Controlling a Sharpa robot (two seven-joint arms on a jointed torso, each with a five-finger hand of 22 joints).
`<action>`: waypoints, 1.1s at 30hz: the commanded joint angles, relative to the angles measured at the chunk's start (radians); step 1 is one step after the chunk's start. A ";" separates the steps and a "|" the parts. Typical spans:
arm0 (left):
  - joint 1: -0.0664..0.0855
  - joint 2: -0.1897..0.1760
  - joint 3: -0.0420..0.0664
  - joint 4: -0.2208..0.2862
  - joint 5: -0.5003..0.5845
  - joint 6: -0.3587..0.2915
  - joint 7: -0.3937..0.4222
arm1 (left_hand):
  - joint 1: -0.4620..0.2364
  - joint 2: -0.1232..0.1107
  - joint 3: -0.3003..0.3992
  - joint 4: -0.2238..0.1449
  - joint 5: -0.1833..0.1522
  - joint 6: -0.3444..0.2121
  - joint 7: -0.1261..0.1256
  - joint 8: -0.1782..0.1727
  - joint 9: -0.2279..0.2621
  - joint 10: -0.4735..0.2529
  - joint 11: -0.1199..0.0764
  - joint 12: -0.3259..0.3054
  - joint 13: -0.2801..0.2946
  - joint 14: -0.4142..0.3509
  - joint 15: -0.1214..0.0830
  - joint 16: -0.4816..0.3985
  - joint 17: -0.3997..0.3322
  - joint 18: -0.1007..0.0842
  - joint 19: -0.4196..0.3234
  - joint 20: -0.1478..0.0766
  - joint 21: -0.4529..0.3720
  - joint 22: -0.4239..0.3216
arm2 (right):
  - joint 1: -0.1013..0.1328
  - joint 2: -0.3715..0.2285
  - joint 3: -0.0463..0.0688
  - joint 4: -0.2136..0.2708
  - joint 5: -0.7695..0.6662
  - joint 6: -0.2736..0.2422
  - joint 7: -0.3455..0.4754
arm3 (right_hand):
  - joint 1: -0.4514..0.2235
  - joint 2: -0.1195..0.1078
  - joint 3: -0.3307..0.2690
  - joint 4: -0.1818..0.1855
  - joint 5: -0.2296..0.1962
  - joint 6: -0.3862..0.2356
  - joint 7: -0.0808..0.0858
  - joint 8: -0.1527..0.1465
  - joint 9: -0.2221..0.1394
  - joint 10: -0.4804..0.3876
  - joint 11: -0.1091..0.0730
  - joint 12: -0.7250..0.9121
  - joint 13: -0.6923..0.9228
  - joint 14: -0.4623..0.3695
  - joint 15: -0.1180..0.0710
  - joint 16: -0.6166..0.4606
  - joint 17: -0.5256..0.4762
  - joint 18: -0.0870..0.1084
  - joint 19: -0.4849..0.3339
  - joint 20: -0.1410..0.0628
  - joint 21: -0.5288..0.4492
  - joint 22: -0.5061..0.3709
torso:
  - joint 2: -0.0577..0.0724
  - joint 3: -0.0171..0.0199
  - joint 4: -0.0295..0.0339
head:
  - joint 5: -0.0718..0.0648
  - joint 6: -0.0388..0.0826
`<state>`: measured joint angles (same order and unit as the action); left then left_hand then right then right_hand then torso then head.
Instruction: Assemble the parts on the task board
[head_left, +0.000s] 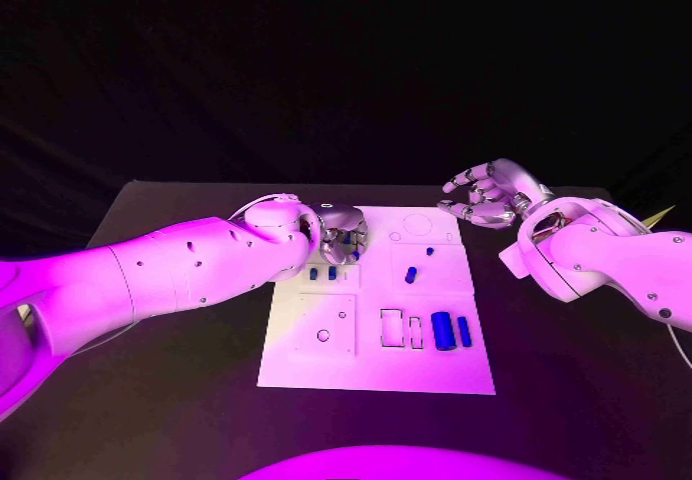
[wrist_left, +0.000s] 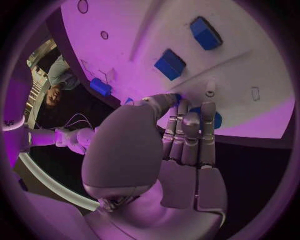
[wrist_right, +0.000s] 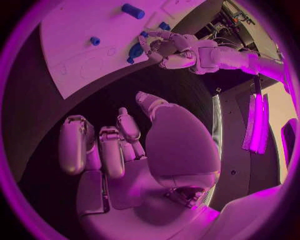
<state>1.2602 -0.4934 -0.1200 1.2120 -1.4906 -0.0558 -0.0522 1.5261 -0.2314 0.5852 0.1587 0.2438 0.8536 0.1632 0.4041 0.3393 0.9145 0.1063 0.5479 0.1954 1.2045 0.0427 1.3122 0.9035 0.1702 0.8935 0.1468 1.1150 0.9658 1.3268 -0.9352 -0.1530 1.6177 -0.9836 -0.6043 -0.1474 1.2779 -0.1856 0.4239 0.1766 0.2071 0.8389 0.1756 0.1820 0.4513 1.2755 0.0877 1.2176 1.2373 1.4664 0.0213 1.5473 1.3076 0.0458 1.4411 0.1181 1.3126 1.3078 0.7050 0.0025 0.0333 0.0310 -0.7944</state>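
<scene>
The white task board (head_left: 378, 372) lies mid-bench, 2 blue parts (head_left: 451, 330) lying flat on its near-right area. Left hand (head_left: 340, 236) reaches over its far-left corner, fingers pressed together, touching a blue part (wrist_left: 212, 118). Right hand (head_left: 492, 195) hovers beyond its far-right corner, fingers loosely curled, holding nothing.

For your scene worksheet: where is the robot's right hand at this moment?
In the head view, the right hand hangs over the black table just past the far right corner of the white task board, fingers apart and holding nothing.
</scene>
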 joint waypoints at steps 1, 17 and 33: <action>-0.003 0.005 -0.001 -0.004 0.007 0.012 -0.001 | -0.008 0.002 0.001 -0.010 -0.004 0.011 -0.001 -0.004 -0.001 0.012 -0.001 -0.006 0.000 0.010 -0.002 0.008 0.006 -0.005 0.007 -0.001 0.007 0.007 | 0.000 0.000 0.000 0.002 -0.007 0.001 0.012 | 0.003 -0.009 0.005 0.001 0.004 -0.003 -0.002 0.004 0.001 -0.002 -0.001 -0.004 0.000 0.084 -0.009 -0.006 0.182 0.015 -0.005 -0.001 -0.007 0.107 | 0.000 -0.0003 0.0001 | -0.001 -0.001; -0.007 0.013 -0.002 -0.023 0.009 0.010 0.006 | -0.024 0.003 0.008 -0.030 -0.005 0.030 -0.003 -0.009 -0.003 0.038 -0.006 -0.017 -0.004 0.046 -0.007 0.038 0.046 -0.012 0.035 -0.004 0.039 0.044 | 0.000 -0.001 0.000 0.007 -0.007 0.001 0.013 | 0.002 -0.009 0.005 0.002 0.004 -0.002 -0.003 0.006 0.002 0.004 -0.002 0.001 0.004 0.084 -0.009 -0.006 0.183 0.015 -0.005 -0.002 -0.007 0.108 | -0.001 -0.0005 0.0004 | -0.003 -0.004; -0.008 -0.036 0.011 0.027 0.079 -0.058 0.035 | -0.034 0.011 0.017 -0.052 -0.004 0.053 0.001 -0.021 -0.005 0.073 -0.006 -0.047 -0.013 0.081 -0.009 0.057 0.074 -0.020 0.072 -0.008 0.070 0.079 | 0.000 -0.002 0.000 0.004 -0.007 -0.001 0.014 | 0.001 -0.009 0.006 0.002 0.004 -0.001 -0.003 0.008 0.003 0.008 -0.002 0.004 0.006 0.084 -0.009 -0.006 0.183 0.015 -0.005 -0.002 -0.006 0.108 | -0.002 -0.0003 0.0010 | -0.002 -0.001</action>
<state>1.2511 -0.5273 -0.1120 1.2303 -1.4496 -0.0906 -0.0313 1.5011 -0.2226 0.6017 0.1114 0.2437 0.9026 0.1643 0.3866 0.3357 0.9816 0.0981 0.5040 0.1835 1.2811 0.0340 1.3625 0.9761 0.1702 0.9616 0.1396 1.1831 1.0437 1.3268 -0.9366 -0.1529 1.6212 -0.9836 -0.6044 -0.1466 1.2779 -0.1856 0.4239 0.1765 0.2071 0.8388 0.1756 0.1856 0.4530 1.2756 0.0877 1.2176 1.2425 1.4664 0.0213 1.5473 1.3074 0.0458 1.4411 0.1181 1.3088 1.3075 0.7039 0.0017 0.0333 0.0299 -0.7947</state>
